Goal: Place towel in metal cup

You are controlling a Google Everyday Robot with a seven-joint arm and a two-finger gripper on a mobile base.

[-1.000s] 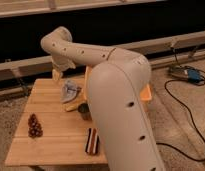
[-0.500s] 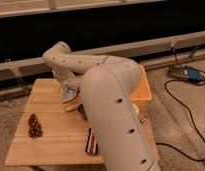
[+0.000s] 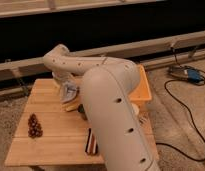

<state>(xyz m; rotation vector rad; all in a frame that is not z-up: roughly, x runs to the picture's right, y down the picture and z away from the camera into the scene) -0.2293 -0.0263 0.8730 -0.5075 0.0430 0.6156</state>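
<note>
Wooden table (image 3: 46, 142), crumpled grey-blue towel (image 3: 71, 94) beneath end effector (image 3: 65, 83)

towel (image 3: 70, 93) grey-blue, paler folds | gripper (image 3: 63, 86) pale, at towel | arm (image 3: 116, 117) cream | table (image 3: 51, 144) light wood | bin (image 3: 144, 93) orange | block (image 3: 90, 143) dark, orange-striped

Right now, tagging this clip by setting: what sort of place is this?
Probably a robot test lab: small wooden table, loose cable on the floor, orange bin. The gripper hangs at the towel.
</note>
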